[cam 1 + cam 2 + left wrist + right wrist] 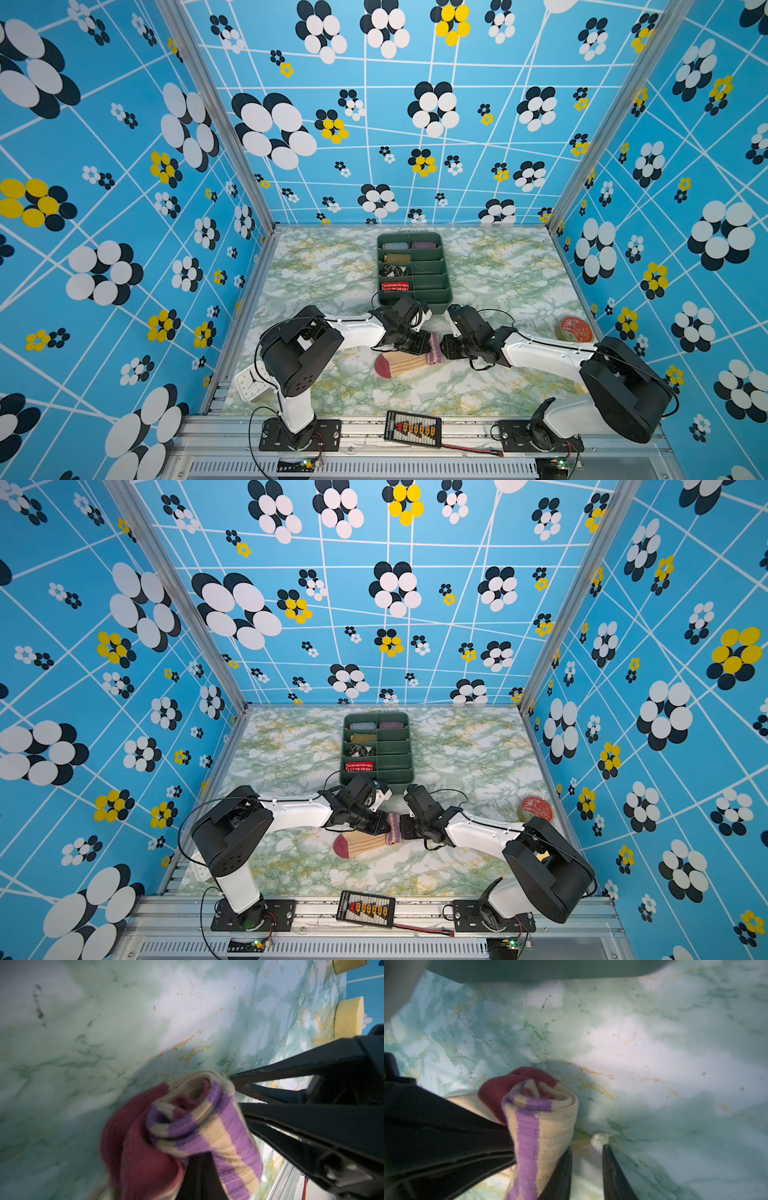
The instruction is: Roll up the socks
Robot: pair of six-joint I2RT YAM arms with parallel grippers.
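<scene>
The socks (405, 362) lie mid-table in both top views, dark red toe to the left, and the purple-striped cuff end (394, 828) is rolled up. My left gripper (428, 344) reaches that roll from the left. In the left wrist view its shut fingers (199, 1176) are buried in the roll (207, 1126), with the cloth wound around them. My right gripper (443, 349) meets the roll from the right. In the right wrist view it (587, 1148) stands open with only table in the gap. The roll (542, 1122) lies against the outside of one finger (562, 1169).
A green divided tray (441, 305) holding several sock rolls stands just behind the grippers. A red round tin (574, 328) sits at the right, a white clock (250, 382) at the front left, yellow sponges (349, 1016) near the right wall, and a black board (413, 428) on the front rail.
</scene>
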